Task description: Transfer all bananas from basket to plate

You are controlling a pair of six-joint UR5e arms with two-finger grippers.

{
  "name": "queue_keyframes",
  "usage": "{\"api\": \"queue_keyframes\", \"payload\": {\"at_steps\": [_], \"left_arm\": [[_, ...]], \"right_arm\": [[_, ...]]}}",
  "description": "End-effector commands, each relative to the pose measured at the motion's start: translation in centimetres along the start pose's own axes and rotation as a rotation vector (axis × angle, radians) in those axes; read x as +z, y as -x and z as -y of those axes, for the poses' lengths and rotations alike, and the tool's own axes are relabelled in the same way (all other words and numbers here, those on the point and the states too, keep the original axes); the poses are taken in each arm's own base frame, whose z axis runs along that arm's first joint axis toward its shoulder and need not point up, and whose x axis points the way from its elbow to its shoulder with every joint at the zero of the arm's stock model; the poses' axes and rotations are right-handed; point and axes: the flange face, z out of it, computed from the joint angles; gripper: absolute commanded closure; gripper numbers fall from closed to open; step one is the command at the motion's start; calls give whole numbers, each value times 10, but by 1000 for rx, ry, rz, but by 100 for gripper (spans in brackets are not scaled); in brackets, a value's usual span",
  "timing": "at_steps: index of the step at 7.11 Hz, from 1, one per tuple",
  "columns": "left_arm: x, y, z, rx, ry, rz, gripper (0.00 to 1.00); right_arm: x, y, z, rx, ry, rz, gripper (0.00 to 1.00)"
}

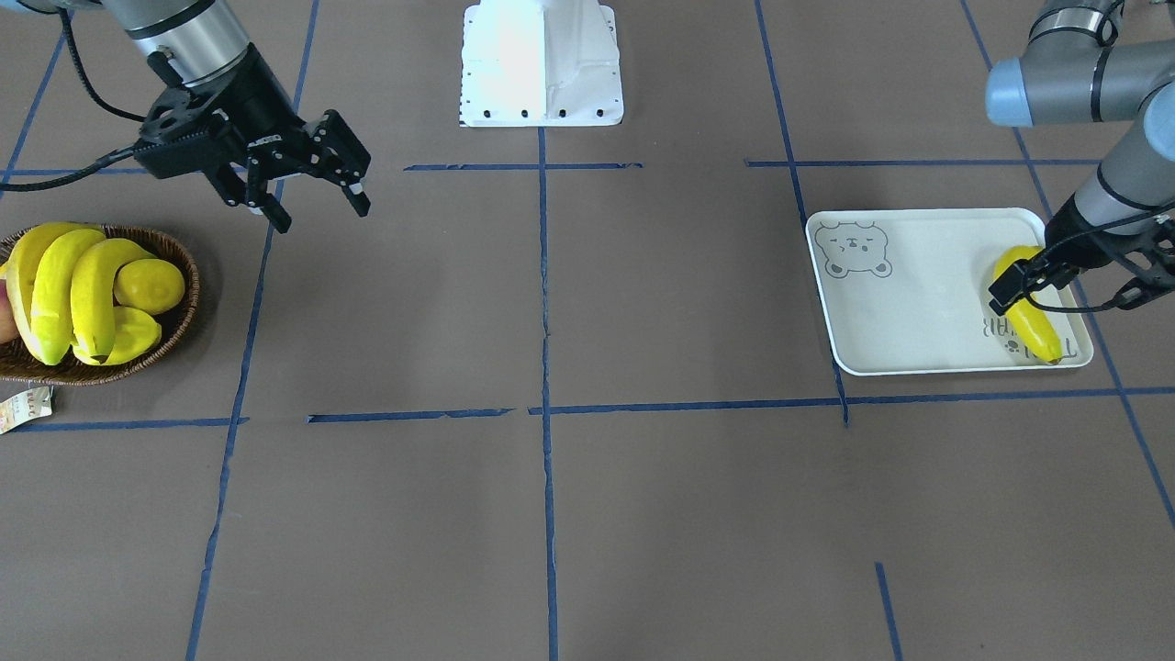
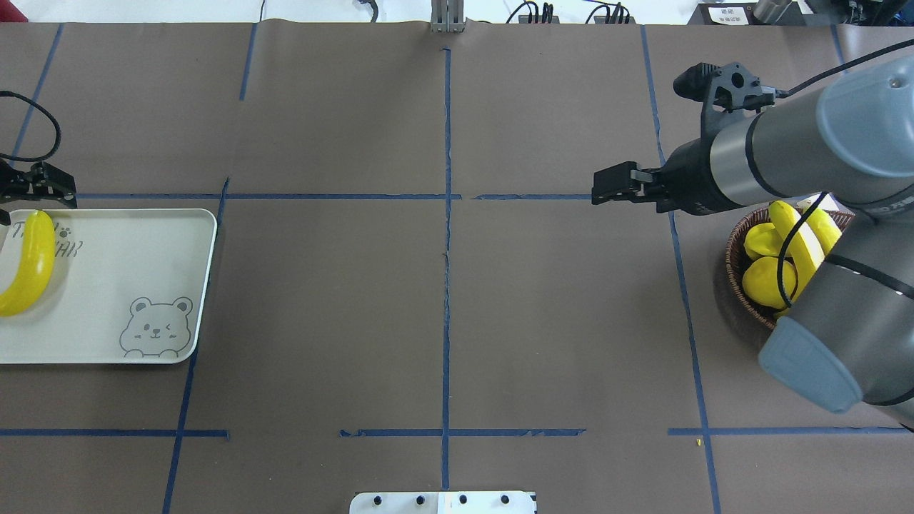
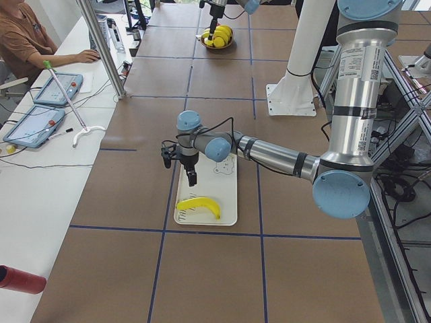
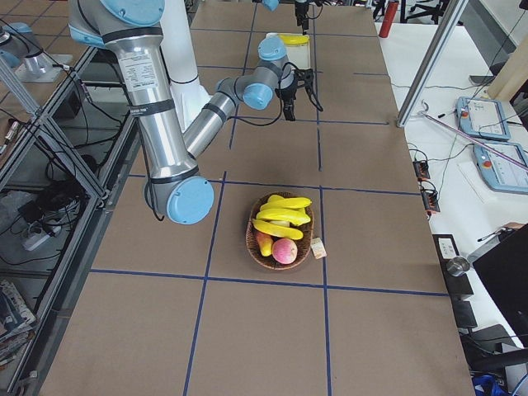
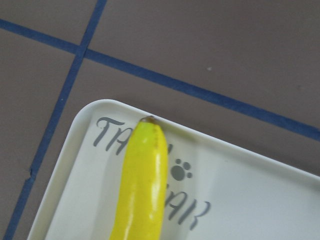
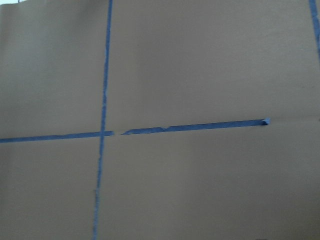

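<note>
The left gripper point(image 1: 1072, 286) sits at the right edge of the front-facing view, over the plate point(image 1: 909, 294). Its fingers are spread open, holding nothing. In the left side view they hang above one banana point(image 1: 1028, 312) with a gap showing beneath them.

That banana lies flat on the plate, along the short edge at the far right of the front-facing view. In the left wrist view its dark tip reaches the rim close to a rounded corner, and its body crosses the grey lettering. The rest of the plate is bare white, with the bear drawing point(image 1: 854, 250) in the upper-left corner.

The basket point(image 1: 179, 312) lies at the far left of the same view, partly cut by the frame. Three bananas point(image 1: 55, 285) are stacked in it, curving side by side. A lemon point(image 1: 151, 285) lies against them near the right rim. The paper tag point(image 1: 23, 408) lies on the desk point(image 1: 551, 514) just below the basket.

The right gripper point(image 1: 319, 209) is in the upper left of that view, above and to the right of the basket and apart from it. Its fingers are wide open and empty over bare desk, and its wrist view shows only brown surface and blue tape.

Basket and plate stand well apart. Only flat desk crossed by tape lines lies between them, and the white robot base point(image 1: 542, 64) stands at the top centre.
</note>
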Motion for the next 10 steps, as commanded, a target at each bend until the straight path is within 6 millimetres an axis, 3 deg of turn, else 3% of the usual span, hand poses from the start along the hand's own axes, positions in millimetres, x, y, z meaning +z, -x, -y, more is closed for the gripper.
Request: {"api": "queue_keyframes", "payload": {"at_steps": [1, 2, 4, 5, 6, 8, 9, 10], "left_arm": [[-33, -28, 6, 5, -37, -63, 0], [-36, -31, 6, 9, -41, -70, 0], [-34, -35, 2, 16, -34, -71, 0], [-34, -35, 2, 16, -34, -72, 0], [-34, -35, 2, 16, -34, -72, 0], [-34, -37, 2, 17, -34, -73, 0], [-35, -37, 2, 16, -35, -75, 0], [-36, -38, 2, 17, -36, -76, 0]], "right_arm": [[-29, -118, 21, -78, 73, -75, 1], [-39, -165, 28, -55, 88, -101, 1], [-24, -202, 17, -57, 112, -139, 1], [-24, -234, -8, -84, 95, -122, 1], [-28, -253, -26, -99, 80, -110, 1], [-19, -285, -42, -130, 120, -144, 12], [-2, -311, -46, -166, 161, -170, 18], [4, -315, -45, -179, 170, -175, 30]]}}
